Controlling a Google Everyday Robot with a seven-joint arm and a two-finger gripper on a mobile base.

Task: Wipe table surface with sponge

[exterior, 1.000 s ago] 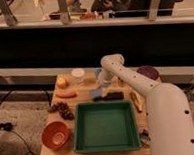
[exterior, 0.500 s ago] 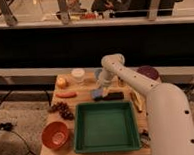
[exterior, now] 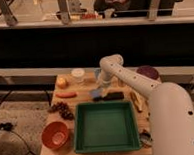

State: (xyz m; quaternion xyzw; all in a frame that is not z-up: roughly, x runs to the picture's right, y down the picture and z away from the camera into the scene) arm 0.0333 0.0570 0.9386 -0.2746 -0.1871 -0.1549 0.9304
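The blue sponge (exterior: 96, 95) lies on the light-brown wooden table surface (exterior: 86, 94), just behind the green tray. My gripper (exterior: 99, 87) hangs right over the sponge, at or just above its top. The white arm reaches it from the lower right, bending at an elbow above the table's back edge. The wrist hides where the gripper meets the sponge.
A dark oblong object (exterior: 114, 96) lies right of the sponge. The green tray (exterior: 106, 142) fills the front middle. An orange bowl (exterior: 56, 135), grapes (exterior: 62, 110), a carrot-like stick (exterior: 65, 94), a yellow fruit (exterior: 62, 82), a white cup (exterior: 78, 75), a purple plate (exterior: 148, 72) and a banana (exterior: 136, 102) ring the table.
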